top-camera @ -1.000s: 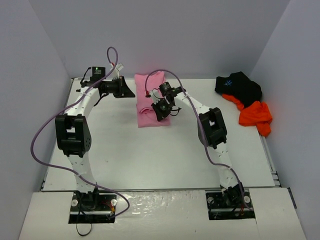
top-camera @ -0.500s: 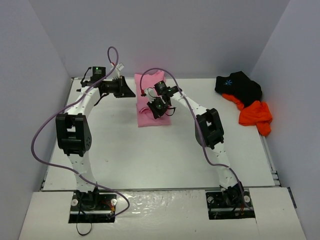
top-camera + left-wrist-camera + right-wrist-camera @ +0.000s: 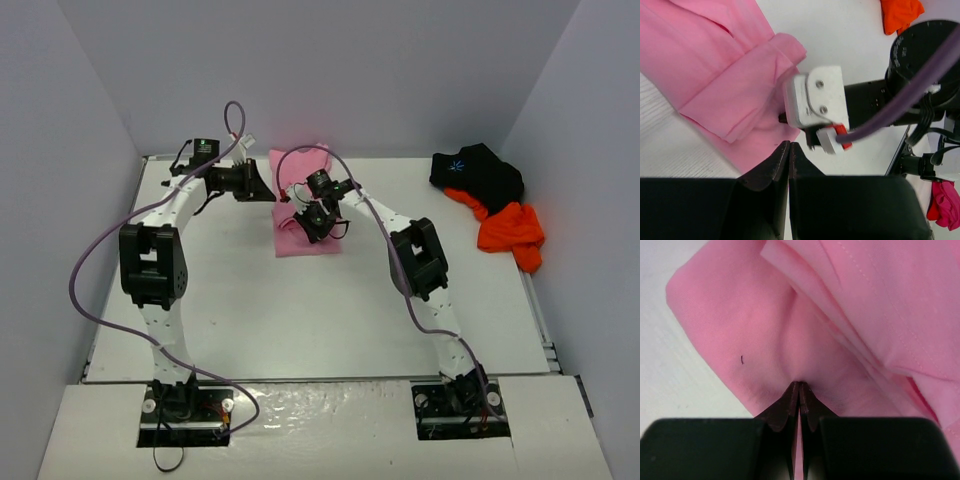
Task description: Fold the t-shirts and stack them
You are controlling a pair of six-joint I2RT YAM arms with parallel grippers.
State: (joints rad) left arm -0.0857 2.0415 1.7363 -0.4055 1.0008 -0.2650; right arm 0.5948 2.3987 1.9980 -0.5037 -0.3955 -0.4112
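The pink t-shirt [image 3: 312, 243] lies partly folded at the back middle of the table, a loose fold raised along its left side [image 3: 715, 65]. My right gripper [image 3: 303, 220] is over it, shut, its tips pinching a pucker of the pink cloth [image 3: 799, 385]. My left gripper [image 3: 268, 190] is shut and empty [image 3: 789, 145], at the shirt's far left edge, close to the right wrist. The black t-shirt [image 3: 478, 172] with the light-blue starburst and the orange t-shirt [image 3: 510, 232] lie crumpled together at the back right.
White table [image 3: 250, 300] with grey walls on three sides. The two wrists are close together, the right one over the pink shirt. Purple cables loop from both arms. The orange shirt [image 3: 900, 12] shows at the top of the left wrist view.
My right gripper has barely moved on the pink shirt. My left gripper has barely moved near the shirt's edge.
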